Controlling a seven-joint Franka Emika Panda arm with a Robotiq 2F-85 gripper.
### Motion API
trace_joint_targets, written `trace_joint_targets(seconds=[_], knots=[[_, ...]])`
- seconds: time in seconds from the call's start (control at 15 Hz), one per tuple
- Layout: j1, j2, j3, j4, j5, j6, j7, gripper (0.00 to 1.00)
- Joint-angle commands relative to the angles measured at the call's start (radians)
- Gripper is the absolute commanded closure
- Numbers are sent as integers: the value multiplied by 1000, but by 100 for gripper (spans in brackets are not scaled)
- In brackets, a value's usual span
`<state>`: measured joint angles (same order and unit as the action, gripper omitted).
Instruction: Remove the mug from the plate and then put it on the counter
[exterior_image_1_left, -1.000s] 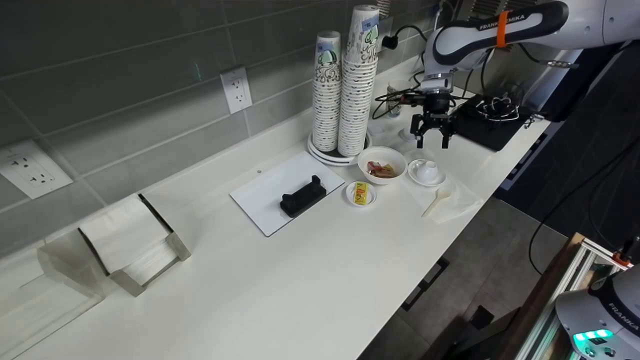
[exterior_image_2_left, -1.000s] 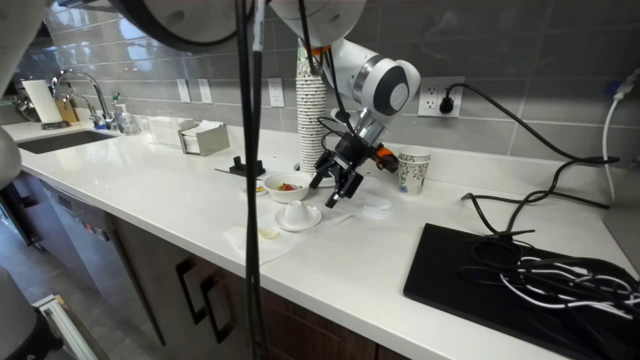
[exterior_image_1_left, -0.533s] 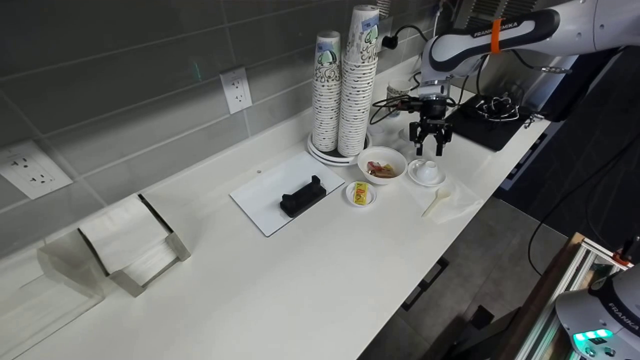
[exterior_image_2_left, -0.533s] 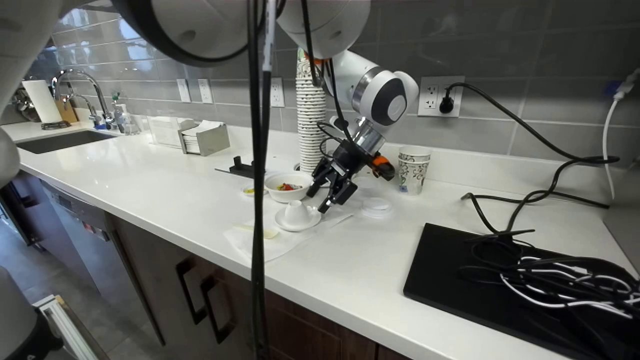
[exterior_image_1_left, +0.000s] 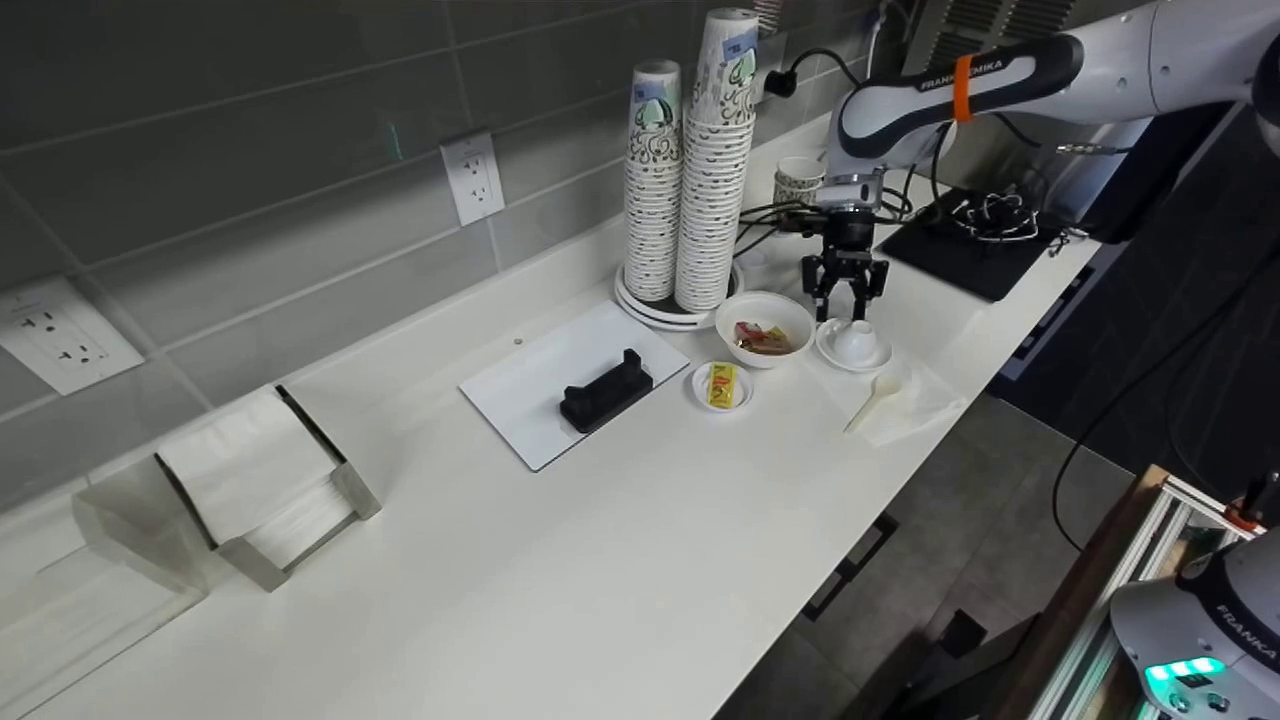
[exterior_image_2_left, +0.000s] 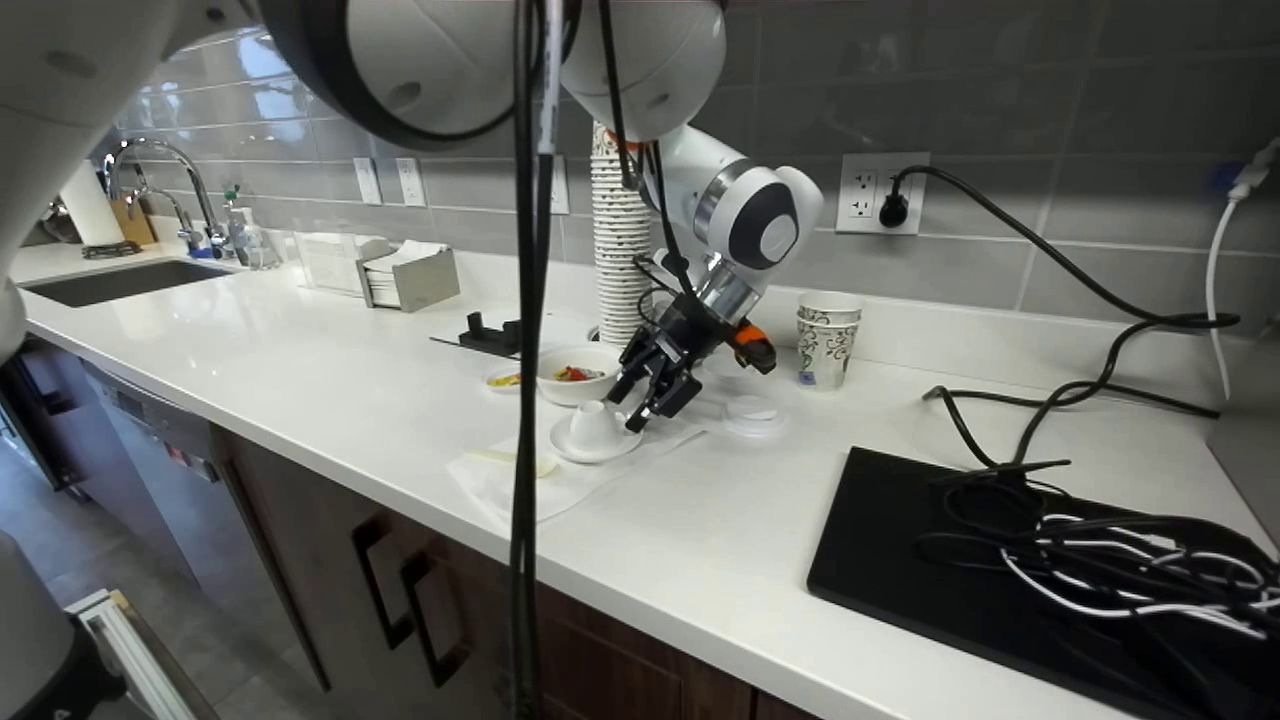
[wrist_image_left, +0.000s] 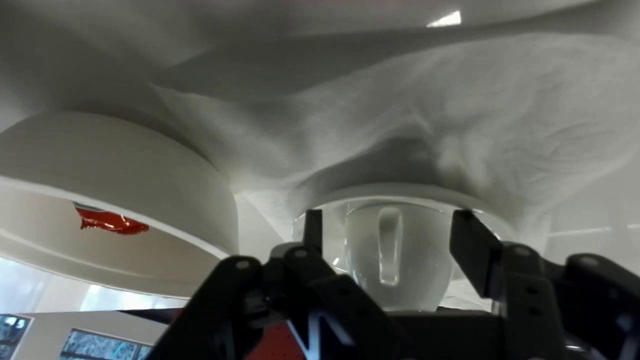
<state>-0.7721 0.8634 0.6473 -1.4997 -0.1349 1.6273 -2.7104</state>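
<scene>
The white mug (exterior_image_1_left: 856, 343) stands upside down on the small white plate (exterior_image_1_left: 876, 364), in both exterior views. In an exterior view the mug (exterior_image_2_left: 596, 427) and plate (exterior_image_2_left: 592, 456) rest over a napkin on the white counter (exterior_image_2_left: 700, 540). My gripper (exterior_image_1_left: 841, 312) is open and empty, tilted, its tips close beside the mug at the plate's edge; it shows also in an exterior view (exterior_image_2_left: 624, 412). In the wrist view my fingers (wrist_image_left: 388, 225) appear either side of the mug (wrist_image_left: 420, 255), its handle facing the camera. The right finger looks nearer the mug; contact cannot be told.
A white bowl (exterior_image_1_left: 765, 330) with packets stands close beside the plate. A small dish (exterior_image_1_left: 722, 388) holds a yellow packet. A spoon (exterior_image_1_left: 875, 400) lies on the napkin. Tall cup stacks (exterior_image_1_left: 715, 200) stand behind. White lids (exterior_image_2_left: 752, 413) lie near the gripper.
My gripper has moved down and toward the mug, from above and behind the plate to close beside the mug. The gap between its fingers looks narrower. The mug and plate have not moved.
</scene>
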Motion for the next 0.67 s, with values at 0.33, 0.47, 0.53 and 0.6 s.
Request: trace_joint_targets(seconds=[0.33,0.47,0.53,0.6], knots=[[34,18,-25,43,23,-6,-19,65],[34,17,-22,45,23,-4,-20,79],[33,16,-21,44,23,-4,-19,84],[33,14,-20,44,23,-4,-20,88]])
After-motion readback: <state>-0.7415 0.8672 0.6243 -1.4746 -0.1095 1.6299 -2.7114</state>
